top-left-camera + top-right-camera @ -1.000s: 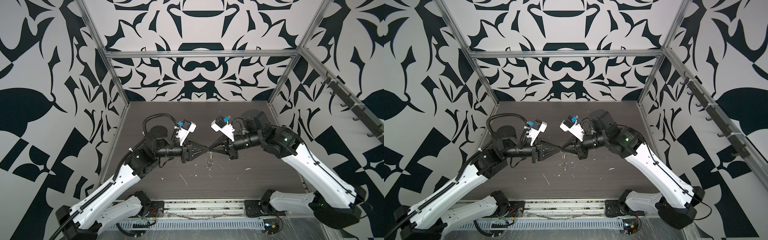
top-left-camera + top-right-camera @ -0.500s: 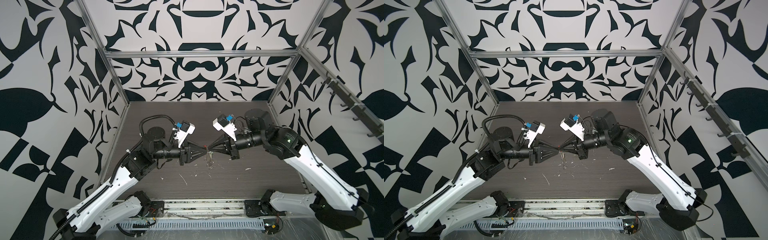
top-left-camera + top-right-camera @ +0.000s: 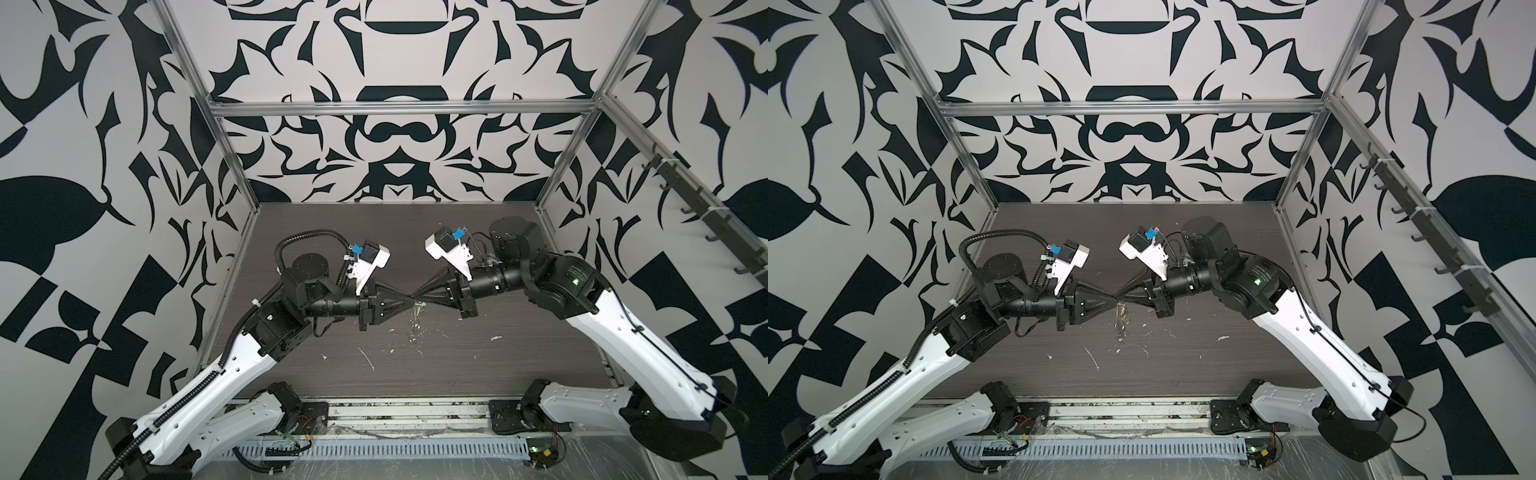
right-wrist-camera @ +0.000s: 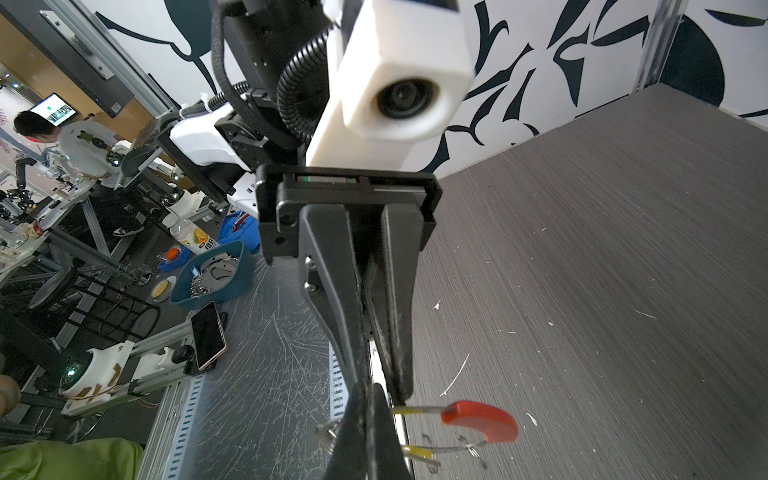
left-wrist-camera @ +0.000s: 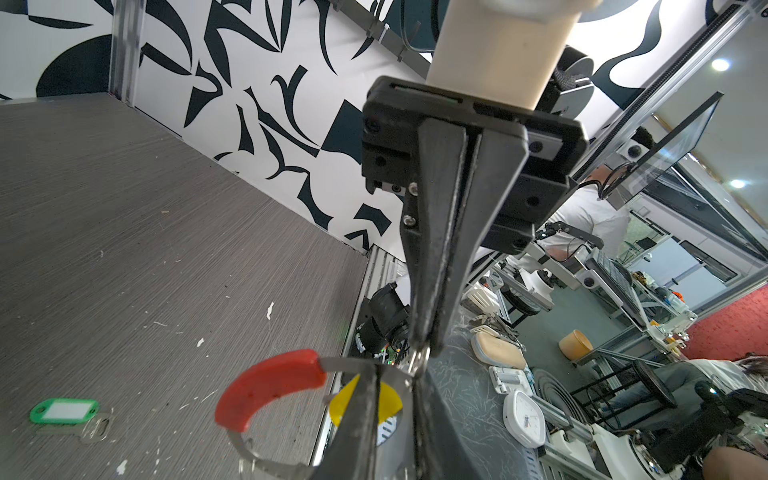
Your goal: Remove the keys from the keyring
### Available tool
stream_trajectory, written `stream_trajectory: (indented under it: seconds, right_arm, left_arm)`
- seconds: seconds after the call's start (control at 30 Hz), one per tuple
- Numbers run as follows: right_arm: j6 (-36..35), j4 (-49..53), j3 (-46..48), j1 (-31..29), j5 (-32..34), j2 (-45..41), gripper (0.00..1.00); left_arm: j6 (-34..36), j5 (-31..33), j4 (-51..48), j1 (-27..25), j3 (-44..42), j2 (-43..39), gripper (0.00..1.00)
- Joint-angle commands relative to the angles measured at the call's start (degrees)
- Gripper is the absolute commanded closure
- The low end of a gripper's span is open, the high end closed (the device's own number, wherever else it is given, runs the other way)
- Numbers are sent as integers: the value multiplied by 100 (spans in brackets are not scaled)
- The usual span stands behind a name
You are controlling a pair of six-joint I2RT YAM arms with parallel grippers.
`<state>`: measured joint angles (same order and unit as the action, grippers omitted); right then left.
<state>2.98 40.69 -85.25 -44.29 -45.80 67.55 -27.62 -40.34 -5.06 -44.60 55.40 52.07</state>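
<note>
The keyring (image 5: 365, 366) hangs above the table where both grippers meet; its red sleeve (image 5: 270, 386) curves away from the jaws. My left gripper (image 5: 397, 374) is shut on the hoop's band beside the sleeve. A yellow tag (image 5: 390, 401) shows behind its fingers; that key's metal is hidden. My right gripper (image 5: 420, 349) is shut on a small wire ring (image 5: 419, 360) at the hoop. A key with a green tag (image 5: 64, 411) lies loose on the table. In both top views the left gripper (image 3: 409, 297) and right gripper (image 3: 418, 294) touch tip to tip, the keyring (image 3: 416, 311) dangling below.
The dark wood-grain table (image 3: 519, 365) carries scattered white flecks (image 3: 368, 358). Patterned walls with metal posts (image 3: 237, 178) close in three sides. A slotted cable duct (image 3: 374, 449) runs along the front edge past both arm bases.
The left gripper's jaws have stayed shut on the hoop. Both grippers stay tip to tip at the same spot; the left arm's elbow has shifted slightly.
</note>
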Motion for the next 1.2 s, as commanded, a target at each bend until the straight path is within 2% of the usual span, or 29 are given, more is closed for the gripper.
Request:
stream_trajectory:
  seconds: [0.0, 0.43, 0.63, 0.77, 0.8, 0.9, 0.93, 1.03, 1.17]
  right_arm:
    - [71, -307, 28, -17, -228, -71, 100]
    - [135, -368, 157, -17, -258, -75, 100]
    - [209, -471, 245, -27, -283, -93, 100]
    - [280, -571, 311, -27, -221, -140, 100]
    - [311, -647, 336, -27, -183, -192, 97]
    - [466, -1032, 530, -27, 62, -446, 73]
    - [511, -1183, 616, -27, 169, -549, 69]
    - [718, -1729, 975, -27, 692, -910, 62]
    - [946, -2258, 1377, -29, 1368, -1222, 61]
  left_arm:
    - [11, -6, 137, 4, 152, -31, 80]
    - [-10, 70, 253, 11, 156, -75, 80]
    - [-129, 88, 468, 6, 99, -116, 99]
    - [-187, 361, 538, 4, 21, -186, 100]
    - [-191, 443, 539, 9, 0, -204, 100]
    - [-126, 755, 585, 9, -110, -328, 100]
    - [-92, 893, 597, 4, -153, -382, 100]
    - [-68, 1241, 784, 4, -341, -584, 100]
    - [-112, 1605, 1157, 5, -574, -781, 100]
